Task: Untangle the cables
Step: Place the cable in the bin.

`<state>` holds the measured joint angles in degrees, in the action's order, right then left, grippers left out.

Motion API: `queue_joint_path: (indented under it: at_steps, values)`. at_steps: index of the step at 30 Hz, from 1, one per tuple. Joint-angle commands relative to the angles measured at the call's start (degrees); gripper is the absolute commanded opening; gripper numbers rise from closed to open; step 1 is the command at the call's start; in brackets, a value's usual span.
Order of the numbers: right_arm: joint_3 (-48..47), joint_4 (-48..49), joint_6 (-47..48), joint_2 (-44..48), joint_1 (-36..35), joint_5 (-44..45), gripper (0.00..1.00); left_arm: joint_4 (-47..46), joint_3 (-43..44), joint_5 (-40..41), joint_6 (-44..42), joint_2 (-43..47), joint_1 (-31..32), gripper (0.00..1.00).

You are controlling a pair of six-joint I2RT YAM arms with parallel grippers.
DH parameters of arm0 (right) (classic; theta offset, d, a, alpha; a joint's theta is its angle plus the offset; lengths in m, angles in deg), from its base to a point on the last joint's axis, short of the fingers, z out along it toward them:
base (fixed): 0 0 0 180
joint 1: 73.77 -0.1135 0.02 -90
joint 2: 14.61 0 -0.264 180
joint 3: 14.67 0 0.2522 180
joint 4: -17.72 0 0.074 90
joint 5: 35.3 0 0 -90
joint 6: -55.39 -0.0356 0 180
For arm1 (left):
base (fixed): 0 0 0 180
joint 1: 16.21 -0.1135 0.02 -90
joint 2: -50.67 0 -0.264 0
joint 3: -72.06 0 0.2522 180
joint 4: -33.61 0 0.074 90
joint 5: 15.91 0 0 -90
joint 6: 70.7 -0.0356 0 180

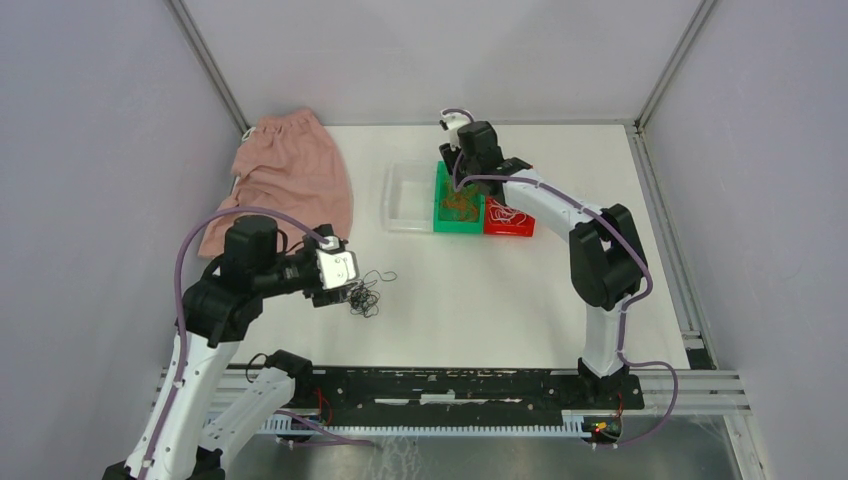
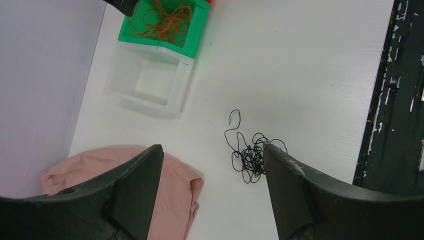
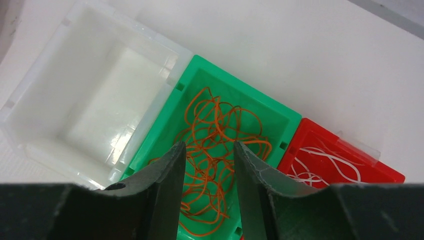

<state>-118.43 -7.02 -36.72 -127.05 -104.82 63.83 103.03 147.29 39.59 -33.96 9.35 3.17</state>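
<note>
**Three cable clumps, three bins**

Left claw (image 2: 212, 155) gaped wide, empty, above black cables (image 2: 250, 157) on open counter (image 1: 480, 300). Right claw (image 3: 207, 150), half open and empty, hung over orange cables (image 3: 215, 125) in green bin (image 3: 240, 87); white cables (image 3: 325, 162) lay in red bin (image 3: 320, 130).

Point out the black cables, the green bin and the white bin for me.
black cables (image 2: 252, 157), left wrist view, middle of the tangle
green bin (image 3: 248, 90), right wrist view, far rim
white bin (image 3: 100, 107), right wrist view, bare floor

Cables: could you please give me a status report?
Left gripper open over black cables. Right gripper open over orange cables in green bin. White cables in red bin. Nothing blocking.
</note>
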Motion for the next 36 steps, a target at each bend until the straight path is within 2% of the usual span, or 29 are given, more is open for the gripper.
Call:
queue_joint_path:
  at_steps: [1,4,6,12,17,19,21,26,30,36]
  values:
    - [-2.81,0.53,-3.63,2.24,0.53,-3.52,0.46,-0.44,0.6,0.7,0.46,-0.58,0.11,0.81]
    - [-2.04,0.16,-6.95,3.86,0.55,-4.82,0.42,-0.11,0.03,1.37,0.59,-1.02,0.05,0.82]
    - [3.17,4.18,-8.42,8.57,-0.43,-6.4,0.4,-0.36,-0.83,2.48,1.99,-1.89,0.09,0.84]
    - [14.46,8.5,-6.86,20.67,-8.12,-10.82,0.55,-3.08,-7.44,7.61,3.15,-4.7,0.01,0.86]
    - [26.14,16.31,-9.36,25.11,-11.88,-20.03,0.54,-5.76,-12.5,9.23,3.74,-6.35,-0.51,0.85]
    - [28.11,17.87,-9.38,24.97,-12.22,-23.33,0.53,-6.45,-13.28,9.21,4.64,-7.38,-0.81,0.85]
    - [29.11,19.69,-8.04,23.22,-12.32,-30.39,0.53,-6.71,-13.13,9.11,5.82,-9.0,-1.54,0.83]
    - [24.24,15.0,-1.28,15.7,-13.26,-40.91,0.54,-4.61,-13.0,4.9,3.27,-12.18,-8.32,0.77]
    - [17.74,9.14,4.88,8.61,-15.21,-45.17,0.56,-3.08,-14.65,2.6,-2.66,-12.4,-17.31,0.74]
    - [6.28,0.07,14.03,-1.56,-17.66,-45.06,0.58,0.03,-12.71,1.59,-5.8,-11.54,-20.08,0.73]
